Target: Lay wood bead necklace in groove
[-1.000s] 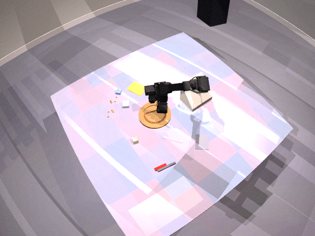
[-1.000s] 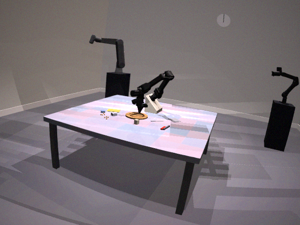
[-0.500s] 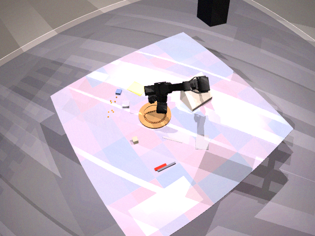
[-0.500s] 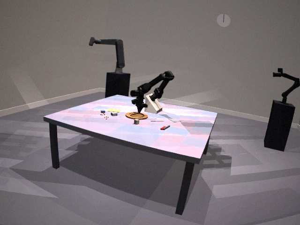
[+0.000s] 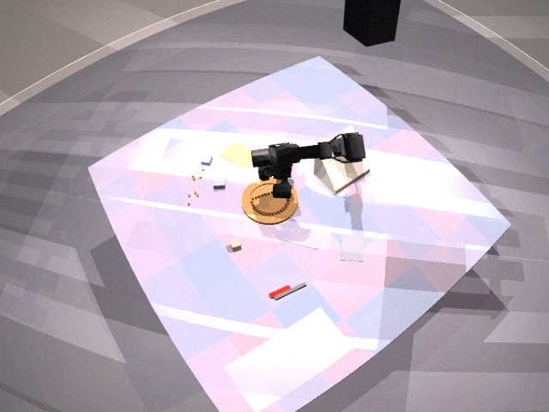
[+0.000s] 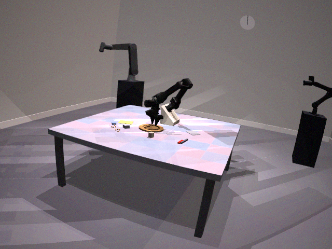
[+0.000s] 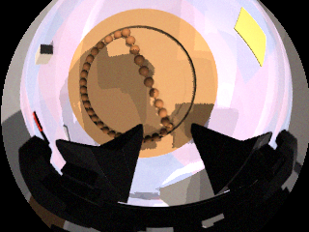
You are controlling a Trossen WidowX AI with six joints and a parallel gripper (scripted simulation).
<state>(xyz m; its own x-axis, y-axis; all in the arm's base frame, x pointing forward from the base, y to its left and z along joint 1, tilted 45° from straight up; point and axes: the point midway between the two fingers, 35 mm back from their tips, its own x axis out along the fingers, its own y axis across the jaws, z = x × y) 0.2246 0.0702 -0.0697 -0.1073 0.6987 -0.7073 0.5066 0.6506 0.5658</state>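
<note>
Hanging partly open and holding nothing, the claw point(image 6: 154, 124) point(image 7: 168, 128) is above the board point(image 5: 248, 211) point(image 6: 141, 129) point(image 7: 208, 77); the necklace point(image 5: 268, 214) point(image 7: 84, 82) lies partly along the groove point(image 7: 195, 77).

A black robot arm point(image 5: 310, 152) point(image 6: 167, 94) shows chunky jointed segments and thick rounded housings; its matching black pincer point(image 5: 281, 190) point(image 6: 154, 123) point(image 7: 168, 128) carries two angular fingers, broad at the base, tapering to points.
</note>
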